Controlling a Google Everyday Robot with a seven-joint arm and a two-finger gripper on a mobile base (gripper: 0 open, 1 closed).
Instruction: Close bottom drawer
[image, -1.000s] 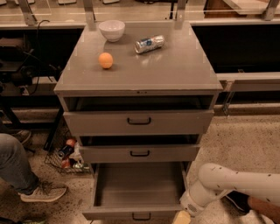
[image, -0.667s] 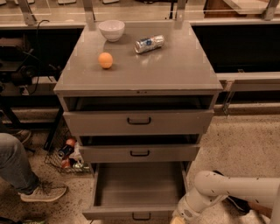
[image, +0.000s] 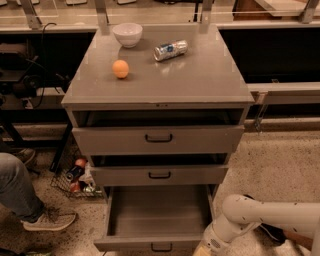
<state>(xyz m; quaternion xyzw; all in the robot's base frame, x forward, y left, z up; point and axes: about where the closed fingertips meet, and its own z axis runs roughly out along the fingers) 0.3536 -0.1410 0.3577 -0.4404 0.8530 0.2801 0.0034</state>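
Note:
The grey cabinet (image: 160, 90) has three drawers. The bottom drawer (image: 157, 215) is pulled far out and looks empty inside; its front panel with a small black handle (image: 161, 247) sits at the frame's lower edge. The top drawer (image: 159, 138) and middle drawer (image: 159, 175) stand slightly ajar. My white arm (image: 265, 215) comes in from the lower right. The gripper (image: 202, 251) is at the bottom edge, just right of the bottom drawer's front corner, mostly cut off by the frame.
On the cabinet top lie a white bowl (image: 127, 34), an orange (image: 120, 68) and a can on its side (image: 170, 50). A person's leg and shoe (image: 30, 210) are at the left. A wire basket with cans (image: 75, 177) stands left of the cabinet.
My arm has dropped lower and moved a little left toward the bottom drawer's front right corner. The drawers have not moved.

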